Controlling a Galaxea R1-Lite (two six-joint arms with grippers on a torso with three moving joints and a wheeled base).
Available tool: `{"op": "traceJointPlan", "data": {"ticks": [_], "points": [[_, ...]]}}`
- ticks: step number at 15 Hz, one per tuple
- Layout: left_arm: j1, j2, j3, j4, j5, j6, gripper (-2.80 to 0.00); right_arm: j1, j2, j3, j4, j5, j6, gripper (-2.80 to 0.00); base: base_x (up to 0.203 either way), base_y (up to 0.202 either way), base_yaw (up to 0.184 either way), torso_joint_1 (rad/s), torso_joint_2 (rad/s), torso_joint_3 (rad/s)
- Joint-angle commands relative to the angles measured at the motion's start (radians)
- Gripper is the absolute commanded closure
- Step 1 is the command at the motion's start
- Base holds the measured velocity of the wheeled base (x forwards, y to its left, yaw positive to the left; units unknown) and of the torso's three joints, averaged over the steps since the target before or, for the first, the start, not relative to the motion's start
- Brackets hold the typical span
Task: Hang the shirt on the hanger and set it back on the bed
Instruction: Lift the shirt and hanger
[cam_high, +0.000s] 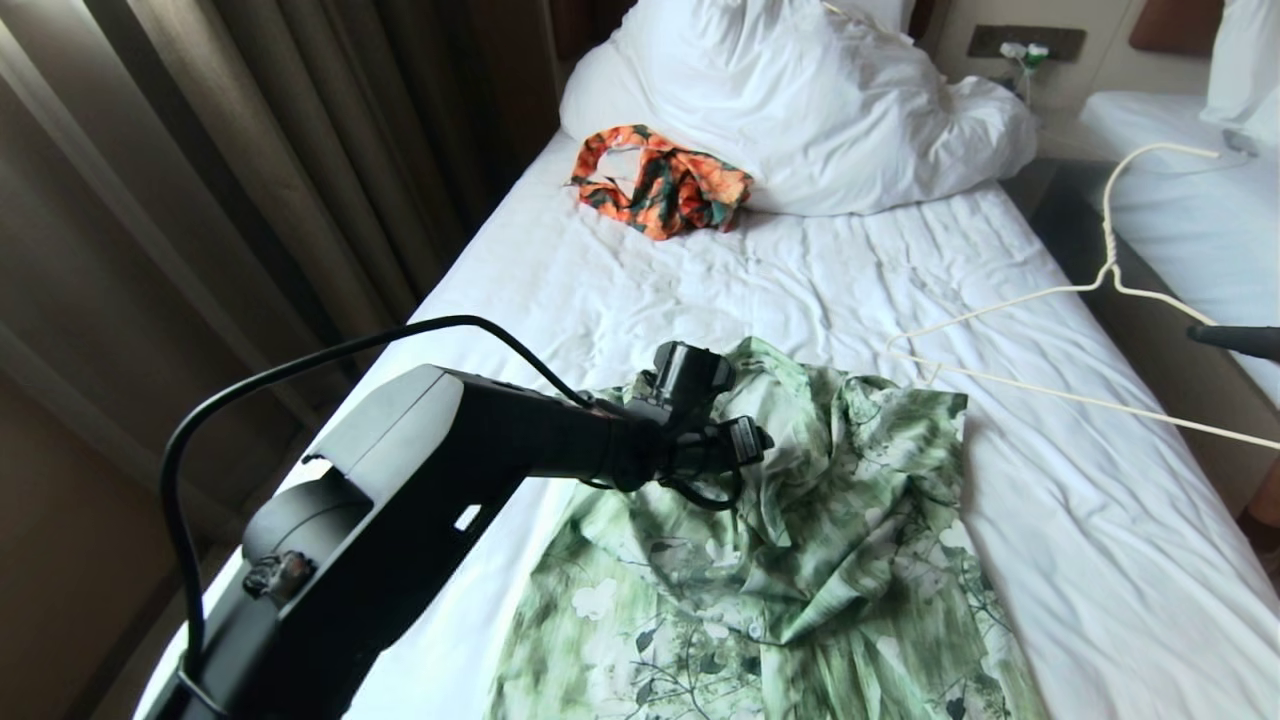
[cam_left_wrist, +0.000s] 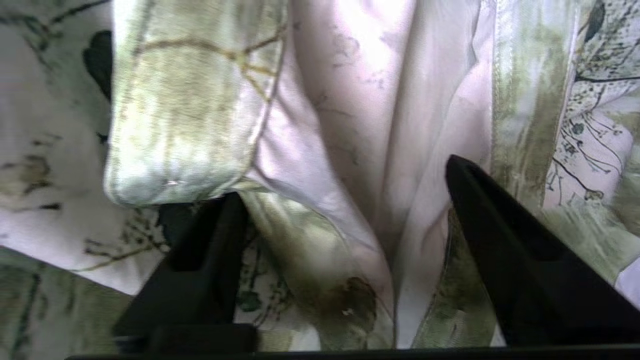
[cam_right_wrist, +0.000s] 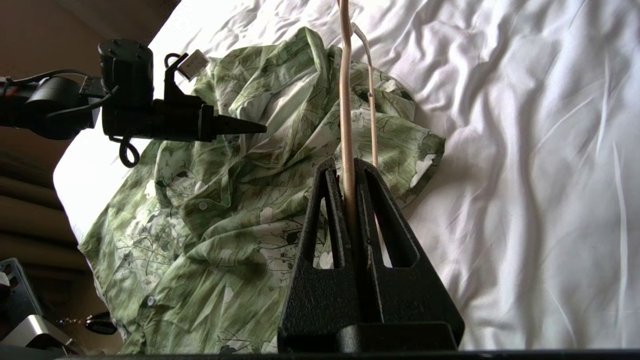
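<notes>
The light green floral shirt (cam_high: 830, 540) lies crumpled on the bed (cam_high: 700, 290), collar end toward the pillows. My left gripper (cam_high: 752, 440) hovers low over the collar area. In the left wrist view the left gripper (cam_left_wrist: 345, 182) is open, its black fingers (cam_left_wrist: 500, 240) straddling a raised fold of the shirt (cam_left_wrist: 350, 125). The cream wire hanger (cam_high: 1105, 270) is held in the air over the bed's right side, its tip near the shirt's shoulder. My right gripper (cam_right_wrist: 348, 165) is shut on the hanger (cam_right_wrist: 345, 100) wire, and the right gripper (cam_high: 1200, 333) shows at the head view's right edge.
A small orange-and-dark-green garment (cam_high: 665, 185) lies against the bulky white pillows (cam_high: 800, 100). Brown curtains (cam_high: 200, 200) hang along the left side of the bed. A second white bed (cam_high: 1190, 210) stands across a narrow gap on the right.
</notes>
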Motion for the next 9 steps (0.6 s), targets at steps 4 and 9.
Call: {"op": "traceJointPlan", "data": {"ticks": [4,9], "points": [[0.003,-0.016,-0.006,-0.001,0.003,-0.002,0.00,0.004,0.000,0.000,0.000,0.007,0.000,0.00,0.000,0.000,0.000,0.000,0.00,0.000],[0.002,-0.058,0.012,-0.001,0.021,0.000,0.00,0.017,0.008,0.000,0.002,0.007,0.002,0.00,0.000,0.000,0.000,0.000,0.00,0.000]]}}
